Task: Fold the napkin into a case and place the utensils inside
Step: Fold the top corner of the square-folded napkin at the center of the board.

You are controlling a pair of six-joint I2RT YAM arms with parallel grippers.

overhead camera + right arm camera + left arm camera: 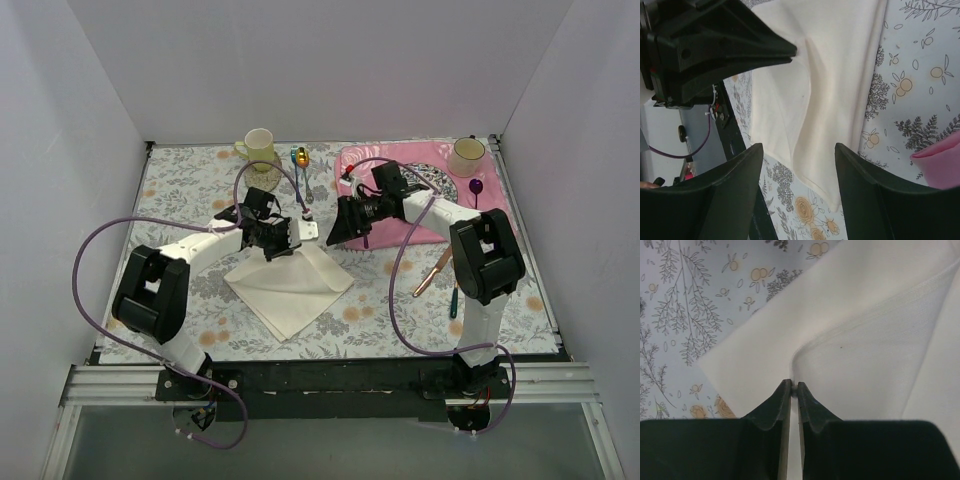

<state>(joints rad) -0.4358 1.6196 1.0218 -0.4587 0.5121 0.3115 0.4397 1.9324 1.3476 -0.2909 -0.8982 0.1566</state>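
Top view, centre: napkin [290, 285] corner hidden under left gripper [283, 242]. Lower right: teal spoon [454, 300] partly masked by right arm [485, 258].

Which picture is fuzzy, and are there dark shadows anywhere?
Top view: sharp, even light, only faint shadows on the table. Left wrist view: napkin hem crisp, left gripper a dark shape. Right wrist view: right gripper looms big and slightly soft; napkin dim, a muted grey-beige.

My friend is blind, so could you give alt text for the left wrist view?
The left end effector pinches a raised fold of the cream napkin, shut tight on it. Flower-printed tablecloth shows at upper left.
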